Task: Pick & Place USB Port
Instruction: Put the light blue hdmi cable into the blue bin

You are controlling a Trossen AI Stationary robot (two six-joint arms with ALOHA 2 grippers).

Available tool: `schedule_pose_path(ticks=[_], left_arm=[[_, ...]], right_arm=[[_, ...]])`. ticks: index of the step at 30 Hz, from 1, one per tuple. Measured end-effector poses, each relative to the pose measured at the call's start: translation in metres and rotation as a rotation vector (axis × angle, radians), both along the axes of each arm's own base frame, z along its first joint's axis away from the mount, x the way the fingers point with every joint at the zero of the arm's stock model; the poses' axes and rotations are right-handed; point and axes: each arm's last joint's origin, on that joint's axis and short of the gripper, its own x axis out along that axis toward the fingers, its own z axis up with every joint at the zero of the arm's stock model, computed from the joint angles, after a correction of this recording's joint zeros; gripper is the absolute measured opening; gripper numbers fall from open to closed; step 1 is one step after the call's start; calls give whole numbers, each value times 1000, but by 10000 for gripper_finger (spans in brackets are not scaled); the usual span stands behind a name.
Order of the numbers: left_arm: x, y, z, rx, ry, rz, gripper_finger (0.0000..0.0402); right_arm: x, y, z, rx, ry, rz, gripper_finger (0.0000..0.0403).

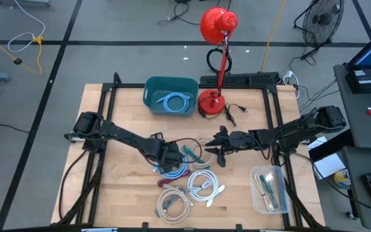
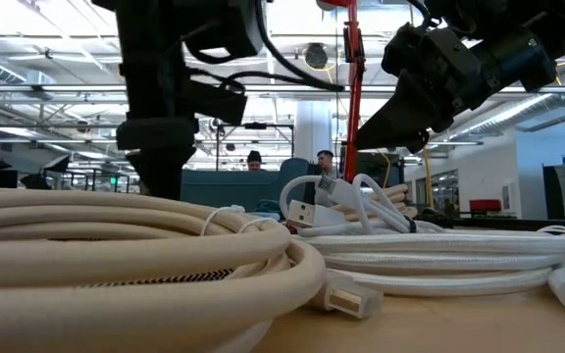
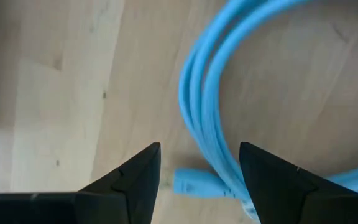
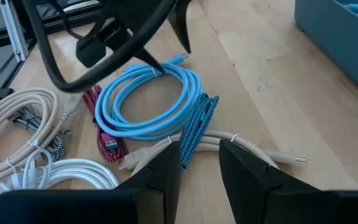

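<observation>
Coiled light-blue cable (image 3: 229,81) lies flat beneath open left tool (image 3: 199,163).

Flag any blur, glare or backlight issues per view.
Low view: nearest cream cable soft, bright ceiling backlights the arms into silhouettes. Left wrist view: blue cable and table blurred. Right wrist view: sharp, even light on the cables. High view: evenly lit, no glare on table.

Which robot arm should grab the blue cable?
The left. Its end effector is open right above the blue cable, with the plug between its fingers. The right end effector is open too, but off to the side.
</observation>
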Motion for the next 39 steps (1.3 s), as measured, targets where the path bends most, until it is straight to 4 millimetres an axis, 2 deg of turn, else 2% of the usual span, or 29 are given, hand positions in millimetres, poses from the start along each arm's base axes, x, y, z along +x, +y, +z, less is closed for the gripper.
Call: schedule_pose_path(ticks=[9, 11, 14, 18, 20, 22, 26, 29, 33, 39], left_arm=[[2, 11, -12, -12, -51, 6, 222], [0, 15, -16, -20, -35, 7, 211], [-4, 20, -21, -36, -5, 9, 164], [-6, 24, -22, -26, 26, -24, 50], [-7, 25, -22, 13, 59, -87, 19], [-10, 26, -21, 62, 115, -188, 19], [-15, 18, -20, 184, 282, -563, 13], [-11, 8, -17, 202, 289, -718, 13], [-5, 0, -13, 193, 230, -756, 20], [-4, -6, -11, 183, 166, -669, 43]], right_arm=[[0, -1, 0, 12, -2, -27, 100], [0, -1, 0, 12, -2, -27, 100], [0, -1, 0, 12, -2, -27, 100], [0, -1, 0, 11, -1, -26, 100], [0, -1, 0, 11, -2, -26, 100], [0, -1, 0, 12, -2, -26, 100], [0, -1, 0, 12, -2, -27, 100], [0, -1, 0, 10, -2, -31, 100], [0, -2, 0, -4, -4, -55, 100], [0, -2, 0, -1, -4, -55, 100]])
